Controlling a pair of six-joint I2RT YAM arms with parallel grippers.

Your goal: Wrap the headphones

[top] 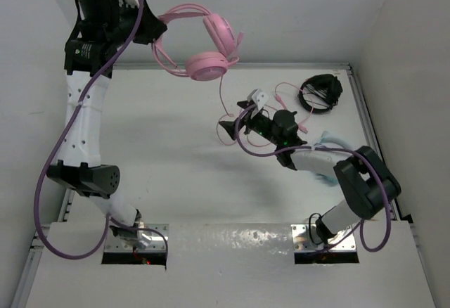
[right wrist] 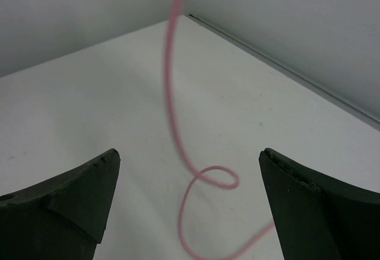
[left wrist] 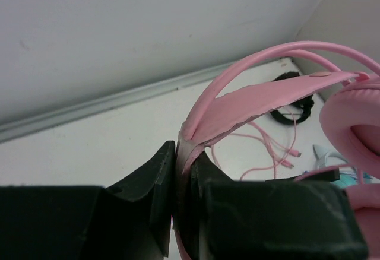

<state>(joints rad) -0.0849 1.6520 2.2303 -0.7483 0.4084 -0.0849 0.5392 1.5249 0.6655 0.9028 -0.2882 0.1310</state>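
Observation:
The pink headphones (top: 206,43) hang in the air at the back left. My left gripper (top: 145,31) is raised and shut on their thin pink headband (left wrist: 255,100), with an earcup (left wrist: 356,123) at the right of the left wrist view. The jaws of the left gripper (left wrist: 181,148) pinch the band flat. The pink cable (top: 221,98) drops from the lower earcup to the table. My right gripper (top: 238,114) is open, well above the table. In the right wrist view a small loop of the cable (right wrist: 217,178) lies between the open fingers of the right gripper (right wrist: 189,154), not touched.
The black headphones (top: 322,91) with a coiled cable lie at the back right, also in the left wrist view (left wrist: 294,108). The cable's plug end (top: 281,101) trails on the table near them. A light blue object (top: 332,140) lies beside the right arm. White walls enclose the table.

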